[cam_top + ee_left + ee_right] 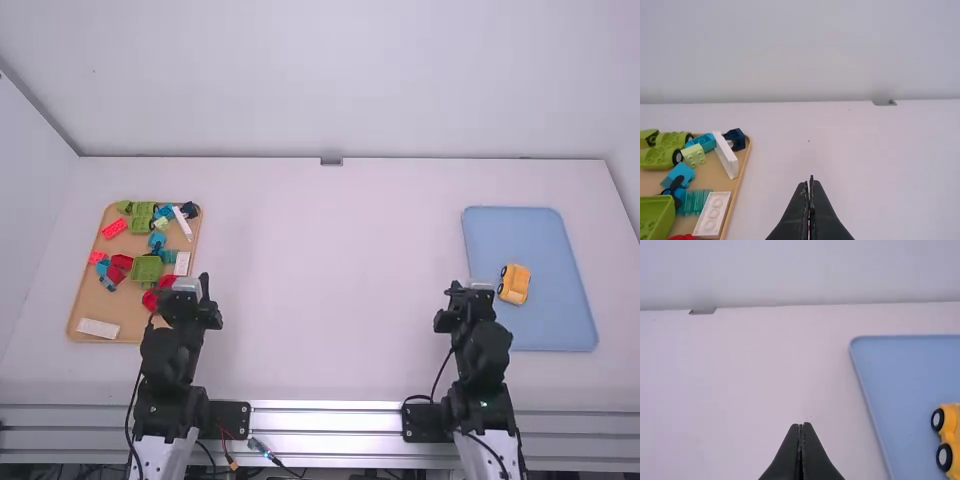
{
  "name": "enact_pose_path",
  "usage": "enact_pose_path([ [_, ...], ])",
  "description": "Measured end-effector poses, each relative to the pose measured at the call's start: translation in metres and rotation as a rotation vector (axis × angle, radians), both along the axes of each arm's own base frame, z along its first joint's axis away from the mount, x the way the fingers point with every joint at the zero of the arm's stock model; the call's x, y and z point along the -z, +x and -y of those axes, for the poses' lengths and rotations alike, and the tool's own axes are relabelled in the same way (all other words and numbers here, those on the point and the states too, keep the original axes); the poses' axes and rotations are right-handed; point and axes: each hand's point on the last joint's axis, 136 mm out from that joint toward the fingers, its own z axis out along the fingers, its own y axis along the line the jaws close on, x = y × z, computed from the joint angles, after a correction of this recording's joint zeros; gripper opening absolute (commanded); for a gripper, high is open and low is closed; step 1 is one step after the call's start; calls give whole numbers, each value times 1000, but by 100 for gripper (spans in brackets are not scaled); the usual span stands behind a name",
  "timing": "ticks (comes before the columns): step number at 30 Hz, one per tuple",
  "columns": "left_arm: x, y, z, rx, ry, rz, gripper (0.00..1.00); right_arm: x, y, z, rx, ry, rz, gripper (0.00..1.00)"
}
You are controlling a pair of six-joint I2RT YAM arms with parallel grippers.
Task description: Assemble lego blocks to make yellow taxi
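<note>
A yellow car (515,284) with dark wheels lies on the blue tray (545,335) at the right; the right wrist view shows the yellow car (951,440) at its edge. My right gripper (468,285) is just outside the tray's left side, left of the car; seen from its wrist, the gripper (800,426) is shut and holds nothing. My left gripper (203,280) is by the right edge of the brown tray (75,318) of loose blocks; from its own wrist, the gripper (810,181) is likewise shut on nothing.
The brown tray carries green wheeled bases (142,225), a green block (147,269), red blocks (115,229), blue pieces (157,240) and white bricks (98,328). A wall (330,80) rises behind the table. Bare tabletop (330,280) lies between the two trays.
</note>
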Motion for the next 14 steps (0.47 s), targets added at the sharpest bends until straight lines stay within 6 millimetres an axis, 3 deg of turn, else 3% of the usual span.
enact_pose_path([
  [14, 0, 0, 0, 0, 0, 0, 0, -35, -3, 0, 2, -1, 156, 0],
])
